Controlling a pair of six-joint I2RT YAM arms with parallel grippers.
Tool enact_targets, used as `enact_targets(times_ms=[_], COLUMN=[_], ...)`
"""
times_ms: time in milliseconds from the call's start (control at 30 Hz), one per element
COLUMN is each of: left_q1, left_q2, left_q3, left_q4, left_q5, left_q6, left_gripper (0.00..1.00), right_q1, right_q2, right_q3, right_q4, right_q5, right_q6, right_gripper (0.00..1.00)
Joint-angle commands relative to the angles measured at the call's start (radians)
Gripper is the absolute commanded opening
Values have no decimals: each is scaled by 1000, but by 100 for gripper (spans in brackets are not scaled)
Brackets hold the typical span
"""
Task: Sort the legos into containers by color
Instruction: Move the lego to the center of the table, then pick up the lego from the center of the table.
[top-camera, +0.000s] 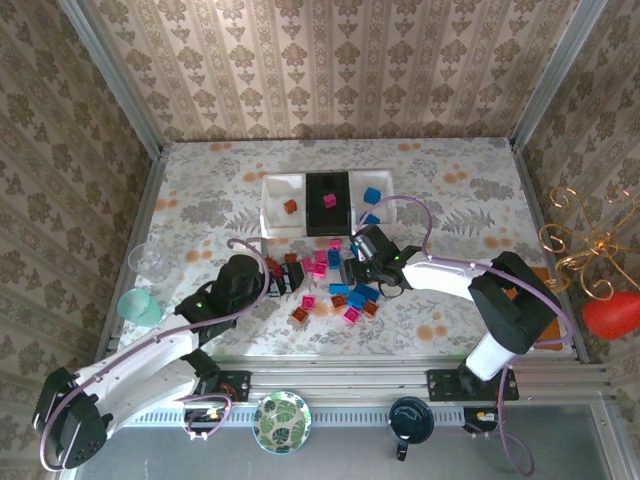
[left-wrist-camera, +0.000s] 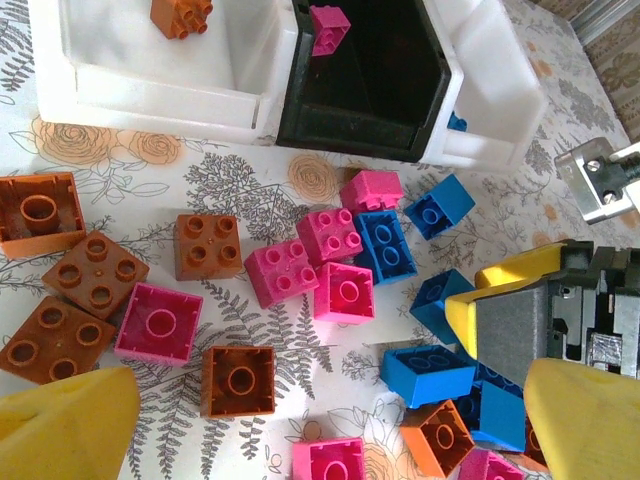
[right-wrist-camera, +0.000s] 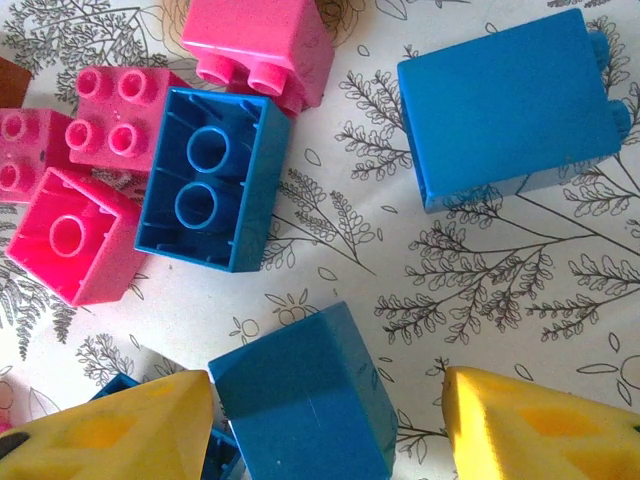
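Blue, pink and orange-brown legos (top-camera: 335, 285) lie scattered on the floral cloth in front of the containers (top-camera: 282, 186), three joined trays. The left white tray (left-wrist-camera: 150, 85) holds an orange brick (left-wrist-camera: 180, 14). A pink brick (left-wrist-camera: 329, 27) lies in the black tray (left-wrist-camera: 370, 115), and a blue one (top-camera: 372, 195) in the right white tray. My left gripper (left-wrist-camera: 320, 430) is open over a pink brick (left-wrist-camera: 343, 462), with an orange brick (left-wrist-camera: 238, 380) beside it. My right gripper (right-wrist-camera: 325, 430) is open astride a blue brick (right-wrist-camera: 305, 395), whose left side is close to one finger (right-wrist-camera: 110, 430).
A green leaf plate (top-camera: 281, 421) and a dark cup (top-camera: 411, 418) sit on the near rail. To the left stand a teal cup (top-camera: 138, 305) and a clear glass (top-camera: 148, 258). A gold wire ornament (top-camera: 580, 245) and a red object (top-camera: 612, 315) are at the right.
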Motion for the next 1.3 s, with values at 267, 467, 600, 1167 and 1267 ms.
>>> enact_targets(times_ms=[267,467,600,1167,1267], left_q1=[16,21,21,30,31], left_q2=[24,35,45,11,-12], left_q3=[1,4,0,-16,-18], left_q4=[6,17,24,5,-1], left_q5=[26,30,38,30,20], left_q6=[-8,-6,-12,-13,-11], left_gripper=[100,100,100,100,100], right_q1=[-73,-65,-66,-66,-89], right_q2=[-76,-81,9,-96,-190], right_q3=[-20,20,57,39,53], right_q4=[-65,-74,-105,-81,-74], right_q5=[114,57,70,7,-13], right_q6=[38,-30,-42,-106,-120], right_gripper=[55,69,71,30,28])
